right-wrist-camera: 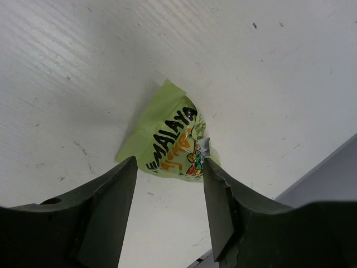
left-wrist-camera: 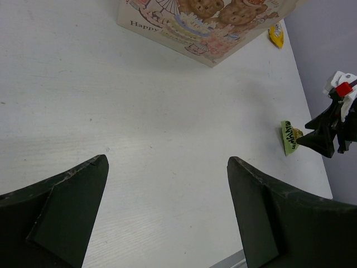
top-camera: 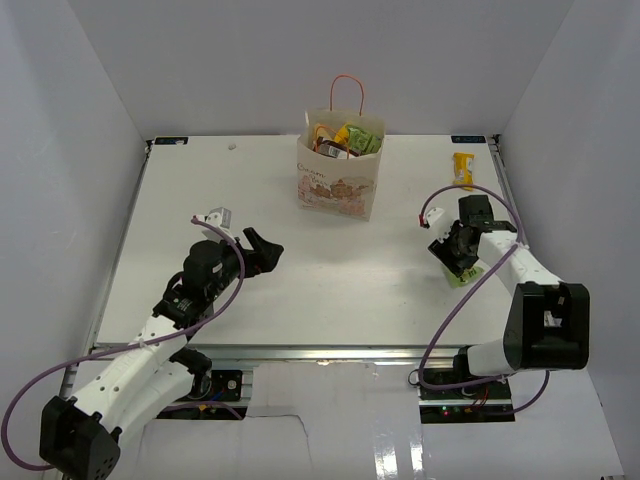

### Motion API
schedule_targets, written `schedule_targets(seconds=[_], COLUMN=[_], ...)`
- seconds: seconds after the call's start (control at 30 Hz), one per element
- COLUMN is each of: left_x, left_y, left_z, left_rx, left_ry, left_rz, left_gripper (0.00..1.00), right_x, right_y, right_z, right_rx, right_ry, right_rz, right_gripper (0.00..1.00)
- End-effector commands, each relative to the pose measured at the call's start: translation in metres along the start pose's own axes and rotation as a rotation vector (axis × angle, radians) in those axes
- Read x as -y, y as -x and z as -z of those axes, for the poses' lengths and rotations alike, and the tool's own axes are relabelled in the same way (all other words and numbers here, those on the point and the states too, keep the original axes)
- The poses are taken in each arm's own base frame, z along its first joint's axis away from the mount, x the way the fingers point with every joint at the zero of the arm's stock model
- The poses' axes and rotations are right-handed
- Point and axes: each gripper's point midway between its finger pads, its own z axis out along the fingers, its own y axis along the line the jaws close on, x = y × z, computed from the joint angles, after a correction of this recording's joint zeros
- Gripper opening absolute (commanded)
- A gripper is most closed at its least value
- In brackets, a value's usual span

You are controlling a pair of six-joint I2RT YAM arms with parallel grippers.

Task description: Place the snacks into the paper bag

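The cream paper bag [top-camera: 340,190] with orange handles stands upright at the table's back middle, with several snacks [top-camera: 347,138] inside. Its printed front shows in the left wrist view [left-wrist-camera: 212,22]. A green packet [right-wrist-camera: 167,137] lies flat on the table at the right [top-camera: 461,278]. My right gripper [right-wrist-camera: 170,164] is open and low over it, its fingertips straddling the packet's near edge. A yellow pouch [top-camera: 462,168] lies at the back right. My left gripper [top-camera: 262,250] is open and empty above bare table [left-wrist-camera: 167,159], left of centre.
The table's right edge [top-camera: 505,200] runs close to the green packet and the yellow pouch. White walls enclose the table at the back and sides. My right arm's purple cable [top-camera: 450,320] loops near its base.
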Motion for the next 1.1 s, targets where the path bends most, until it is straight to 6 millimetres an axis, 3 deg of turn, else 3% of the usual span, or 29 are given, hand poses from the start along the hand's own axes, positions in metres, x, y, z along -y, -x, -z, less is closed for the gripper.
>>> schedule_targets(seconds=[0.0, 0.27, 0.4, 0.43, 0.53, 0.7, 0.8, 0.83, 0.9, 0.93, 1.07], left_x=[0.002, 0.001, 0.002, 0.002, 0.001, 0.000, 0.001, 0.001, 0.003, 0.003, 0.005], left_y=[0.002, 0.002, 0.002, 0.002, 0.005, 0.005, 0.004, 0.003, 0.004, 0.003, 0.006], left_z=[-0.001, 0.001, -0.001, 0.000, 0.001, -0.001, -0.002, -0.004, -0.005, -0.006, -0.008], left_rx=[0.004, 0.013, 0.006, 0.003, 0.016, 0.020, 0.011, 0.007, 0.008, 0.005, 0.002], left_ry=[-0.012, -0.011, -0.010, -0.008, -0.004, -0.003, -0.006, -0.005, -0.013, -0.013, -0.016], left_rz=[-0.001, 0.002, -0.001, -0.003, -0.004, -0.007, -0.010, -0.011, -0.014, -0.015, -0.032], left_gripper=[0.98, 0.98, 0.98, 0.98, 0.98, 0.98, 0.98, 0.98, 0.98, 0.98, 0.98], right_x=[0.011, 0.017, 0.012, 0.009, 0.005, 0.005, 0.010, 0.013, 0.014, 0.010, 0.035], right_y=[-0.009, -0.021, -0.021, -0.018, -0.013, -0.003, 0.030, 0.052, 0.078, 0.097, 0.162], right_z=[-0.007, -0.032, -0.037, -0.037, -0.034, -0.026, -0.004, 0.014, 0.035, 0.051, 0.119], right_rx=[-0.037, -0.085, -0.088, -0.075, -0.039, 0.021, 0.165, 0.255, 0.354, 0.439, 0.689], right_ry=[0.001, 0.040, 0.080, 0.093, 0.106, 0.112, 0.132, 0.151, 0.183, 0.224, 0.215], right_rz=[0.045, 0.017, -0.008, -0.011, -0.012, -0.028, -0.058, -0.061, -0.097, -0.098, -0.099], right_gripper=[0.57, 0.52, 0.33, 0.24, 0.13, 0.08, 0.08, 0.08, 0.08, 0.08, 0.08])
